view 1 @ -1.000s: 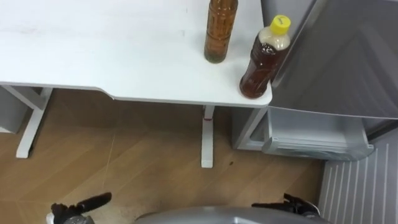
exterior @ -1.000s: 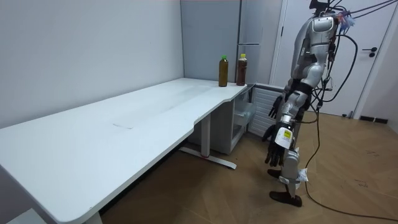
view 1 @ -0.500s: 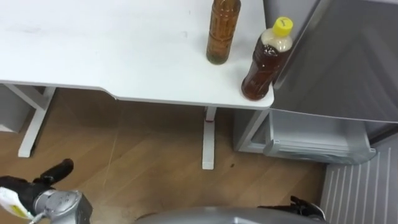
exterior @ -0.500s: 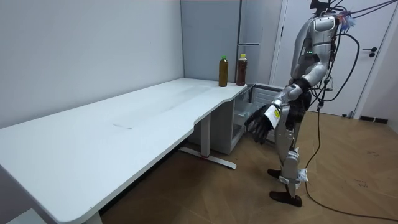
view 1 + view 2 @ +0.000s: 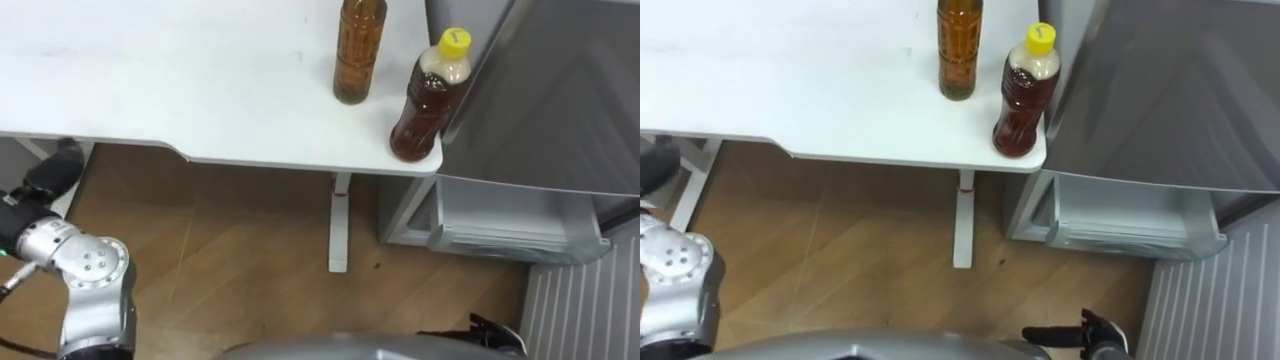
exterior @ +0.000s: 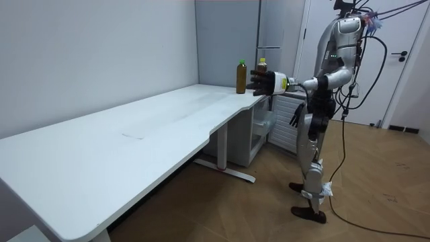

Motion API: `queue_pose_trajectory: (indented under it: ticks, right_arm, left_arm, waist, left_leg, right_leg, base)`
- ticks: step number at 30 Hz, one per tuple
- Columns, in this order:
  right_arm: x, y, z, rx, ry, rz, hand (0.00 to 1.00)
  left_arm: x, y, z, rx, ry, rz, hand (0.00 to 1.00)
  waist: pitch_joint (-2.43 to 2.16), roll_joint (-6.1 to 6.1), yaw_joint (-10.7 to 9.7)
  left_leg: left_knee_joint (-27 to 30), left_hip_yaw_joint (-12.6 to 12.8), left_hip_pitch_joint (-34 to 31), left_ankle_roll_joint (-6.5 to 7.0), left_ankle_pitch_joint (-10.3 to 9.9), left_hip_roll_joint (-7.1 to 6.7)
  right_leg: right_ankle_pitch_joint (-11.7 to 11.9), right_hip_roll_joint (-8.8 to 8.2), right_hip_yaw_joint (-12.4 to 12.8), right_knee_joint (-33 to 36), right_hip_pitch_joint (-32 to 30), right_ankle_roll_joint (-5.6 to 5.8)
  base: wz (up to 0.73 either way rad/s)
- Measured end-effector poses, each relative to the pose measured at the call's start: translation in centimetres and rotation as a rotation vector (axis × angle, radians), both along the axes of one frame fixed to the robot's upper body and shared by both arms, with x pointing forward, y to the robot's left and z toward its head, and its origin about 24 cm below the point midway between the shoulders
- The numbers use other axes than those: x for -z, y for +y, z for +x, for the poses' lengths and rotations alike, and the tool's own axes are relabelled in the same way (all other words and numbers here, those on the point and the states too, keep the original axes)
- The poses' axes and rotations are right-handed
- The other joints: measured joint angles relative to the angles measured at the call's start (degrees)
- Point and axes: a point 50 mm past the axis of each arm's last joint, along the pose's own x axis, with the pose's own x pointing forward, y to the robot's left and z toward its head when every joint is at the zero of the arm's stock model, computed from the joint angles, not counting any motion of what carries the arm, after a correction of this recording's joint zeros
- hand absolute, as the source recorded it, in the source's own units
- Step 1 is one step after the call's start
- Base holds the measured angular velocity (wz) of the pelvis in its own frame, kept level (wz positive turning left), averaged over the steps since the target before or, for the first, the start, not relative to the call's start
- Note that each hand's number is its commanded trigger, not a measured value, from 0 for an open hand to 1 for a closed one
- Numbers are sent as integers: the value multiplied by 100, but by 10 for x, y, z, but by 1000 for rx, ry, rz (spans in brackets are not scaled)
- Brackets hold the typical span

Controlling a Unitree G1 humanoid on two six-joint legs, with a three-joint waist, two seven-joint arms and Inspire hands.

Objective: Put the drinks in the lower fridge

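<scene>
Standing on the white, smooth-topped worktop, near its rounded corner: two drinks, both upright.

Item 1: tall clear plastic bottle of amber drink, straight-sided with a ribbed lower body, and green-capped in the room view.

Item 2: waisted plastic bottle of dark brown drink with a yellow screw cap. It stands near item 1 without touching it, at the very corner of the worktop beside the fridge.

Item 3: grey fridge with a flat, matt metallic door, set against the worktop's end. At its foot is a pale plastic drawer, rectangular with rounded edges, standing out from the body.

Item 4: wood-grain plank floor, under the worktop's white metal legs.

Left hand: raised at bottle height on an outstretched arm, fingers straight and spread, holding nothing. From the head camera it sits well to the left of both bottles.

Right hand: low beside the hip, fingers loosely spread, holding nothing.
</scene>
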Motion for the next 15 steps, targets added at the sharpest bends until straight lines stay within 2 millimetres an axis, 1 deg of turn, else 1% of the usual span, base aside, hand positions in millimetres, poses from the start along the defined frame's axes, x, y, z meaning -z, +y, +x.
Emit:
queue_pose_trajectory:
  ticks: [1, 2, 3, 4, 5, 6, 7, 9, 11, 15]
  right_arm:
    - [0, 1, 0, 1, -3, 1, 0]
    - [0, 0, 1, 7, -8, 2, 0]
    - [0, 0, 1, 11, -8, 3, 0]
    - [0, 0, 4, 18, -14, 5, 0]
    - [0, 0, 2, 24, -7, 5, 0]
    - [0, 0, 2, 24, -7, 5, 0]
    - [0, 0, 4, 21, -13, 7, 0]
    - [0, 0, 6, 7, -22, 13, 0]
    - [-1, 1, 10, -1, -30, 18, 0]
    - [-1, 2, 15, -16, -49, 18, 0]
  left_arm:
    - [-7, -2, 3, 29, -24, 12, 0]
    - [-15, -6, 6, 63, -60, 22, 0]
    - [-20, -9, 8, 81, -81, 26, 0]
    - [-30, -15, 11, 123, -117, 47, 0]
    - [-38, -21, 14, 165, -140, 73, 0]
    - [-41, -23, 15, 183, -149, 84, 0]
    - [-47, -28, 17, 227, -169, 99, 0]
    - [-55, -36, 20, 288, -197, 107, 0]
    - [-65, -48, 28, 362, -238, 121, 0]
    - [-70, -62, 33, 466, -251, 123, 0]
  waist:
    - [22, -11, 1]
    - [53, 9, -1]
    - [49, 1, -2]
    - [54, -13, -28]
    - [55, -11, -45]
    - [52, -13, -63]
    - [60, -7, -109]
    - [59, -3, -178]
    - [68, -25, -275]
    - [71, -53, -329]
  left_leg:
    - [1, 1, -14, 0, 0, 12]
    - [5, 0, -64, 0, 0, 18]
    - [11, -3, -97, 0, 0, 16]
    - [16, -6, -127, 0, 0, 13]
    - [17, -7, -133, 0, 0, 3]
    - [17, -6, -133, 0, 0, 1]
    - [16, -3, -133, 0, 0, -3]
    - [18, -4, -154, -1, 1, 2]
    - [28, -10, -199, -3, 3, 0]
    - [38, 13, -203, -2, 4, -7]
  right_leg:
    - [-1, -2, 6, 0, -14, 1]
    - [-1, -3, 1, -2, -56, 1]
    - [-1, -5, 1, -1, -87, 1]
    - [0, -6, 2, 4, -116, 1]
    - [0, -4, 2, 4, -119, 1]
    - [-1, -2, 3, 4, -117, 1]
    - [-1, 4, 10, 3, -119, 1]
    - [-1, 10, 6, 2, -135, 0]
    - [-1, 7, 16, 3, -171, 0]
    - [-2, 1, 36, 3, -196, 1]
  base:
    - [0]
    - [0]
    - [0]
    - [0]
    - [0]
    - [0]
    - [0]
    - [0]
    - [0]
    - [-5]
